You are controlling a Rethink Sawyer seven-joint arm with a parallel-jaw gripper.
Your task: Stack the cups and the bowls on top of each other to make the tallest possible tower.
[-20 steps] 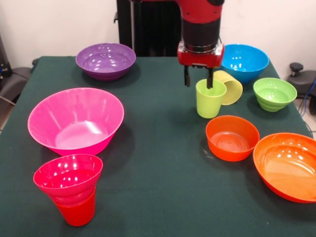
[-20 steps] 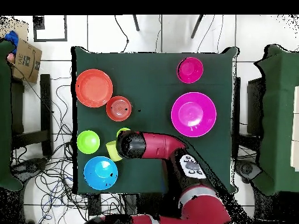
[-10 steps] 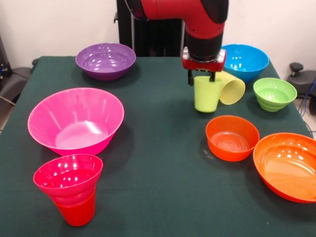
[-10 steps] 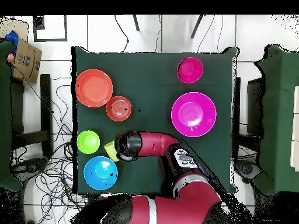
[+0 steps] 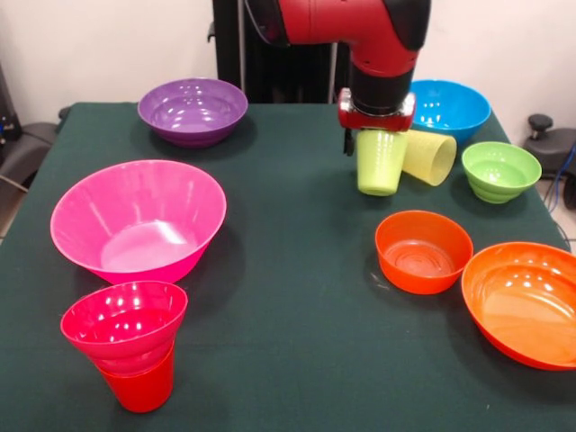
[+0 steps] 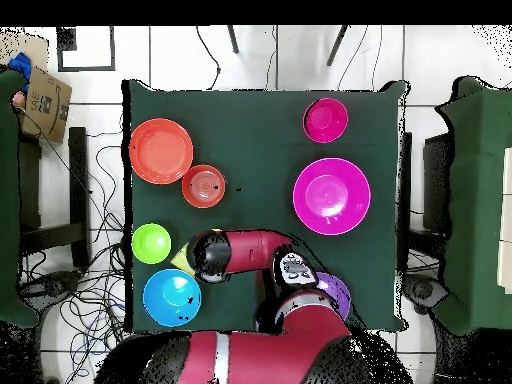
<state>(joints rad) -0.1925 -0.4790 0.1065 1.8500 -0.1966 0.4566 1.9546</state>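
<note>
dark green table [image 5: 288,360] | lime green cup [image 5: 380,162] hangs upright right under the gripper [image 5: 376,135], rim pinched, far right | likely target, the magenta bowl [image 5: 124,326] on red cup [image 5: 139,387], sits way off near-left

Bright even light from above, white glare spots inside the glossy large pink plastic bowl [image 5: 137,220], soft short shadows on the dark green tablecloth [image 5: 288,342], front view sharp
</note>
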